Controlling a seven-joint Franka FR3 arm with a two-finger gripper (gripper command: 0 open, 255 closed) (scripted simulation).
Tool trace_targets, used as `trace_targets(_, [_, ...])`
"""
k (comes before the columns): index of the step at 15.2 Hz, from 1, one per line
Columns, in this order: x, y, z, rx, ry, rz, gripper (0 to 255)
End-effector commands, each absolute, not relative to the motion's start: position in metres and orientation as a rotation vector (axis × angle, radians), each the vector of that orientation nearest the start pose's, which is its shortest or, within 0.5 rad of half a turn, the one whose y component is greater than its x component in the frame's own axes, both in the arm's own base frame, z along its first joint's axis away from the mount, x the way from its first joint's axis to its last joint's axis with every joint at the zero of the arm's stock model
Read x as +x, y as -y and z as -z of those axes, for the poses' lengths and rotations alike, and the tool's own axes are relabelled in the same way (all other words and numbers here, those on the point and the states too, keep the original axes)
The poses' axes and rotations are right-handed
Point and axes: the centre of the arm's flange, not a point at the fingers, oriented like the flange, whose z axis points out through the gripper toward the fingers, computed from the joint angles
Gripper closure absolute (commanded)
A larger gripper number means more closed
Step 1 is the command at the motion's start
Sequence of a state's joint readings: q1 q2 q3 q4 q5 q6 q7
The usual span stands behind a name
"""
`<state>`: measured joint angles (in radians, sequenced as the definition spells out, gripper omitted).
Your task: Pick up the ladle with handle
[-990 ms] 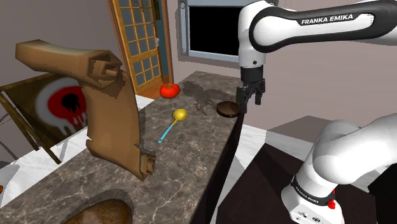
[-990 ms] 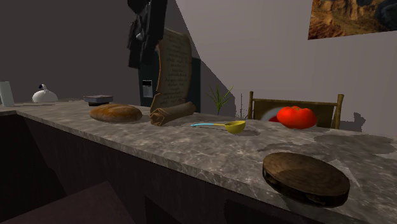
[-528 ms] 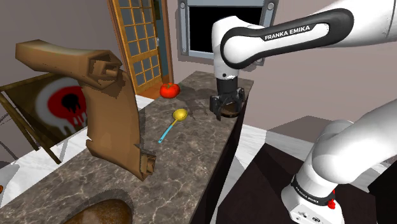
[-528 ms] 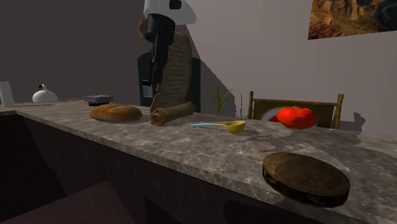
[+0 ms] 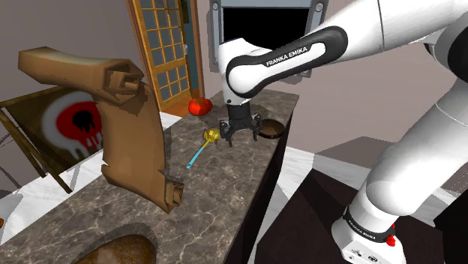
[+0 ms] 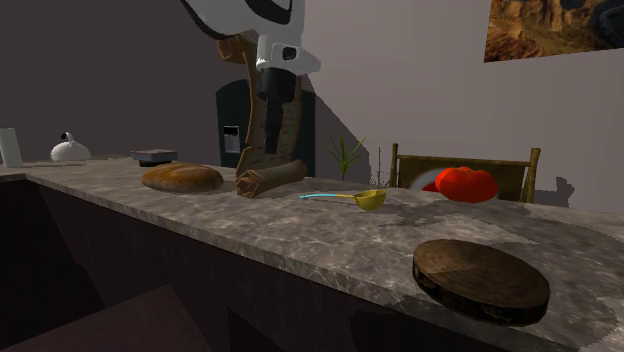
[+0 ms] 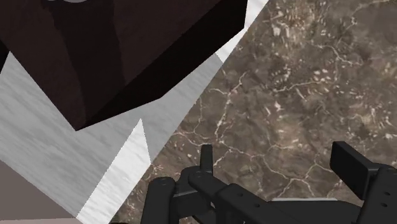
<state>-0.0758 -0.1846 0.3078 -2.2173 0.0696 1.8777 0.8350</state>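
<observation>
The ladle lies on the marble counter; it has a yellow bowl and a thin light-blue handle pointing toward the scroll. In the second exterior view the ladle rests flat between the scroll and the tomato. My black gripper hangs open just off the bowl on the shoulder view's right, above the counter and not touching the ladle. The wrist view has the gripper with fingers apart over bare marble near the counter's edge. In the second exterior view the gripper hangs well above the surface.
A dark round disc lies near the counter's edge behind the gripper. A red tomato sits at the far end. A tall brown scroll stands on the shoulder view's left, with a bread loaf in front of it.
The arm has swung toward the shoulder view's left, from over the dark disc to beside the ladle's bowl, and come lower. The fingers stayed open. The ladle has not moved.
</observation>
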Motion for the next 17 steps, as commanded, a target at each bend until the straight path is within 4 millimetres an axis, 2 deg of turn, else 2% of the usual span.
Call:
trace_targets(1, [0.486, -0.126, -0.427, -3.019, -1.119, -0.217, 0])
trace_targets(9, [0.579, -0.137, -0.381, -2.89, -1.53, -0.155, 0])
trace_targets(17, [0.672, -0.121, -0.337, -2.703, -1.924, -0.088, 0])
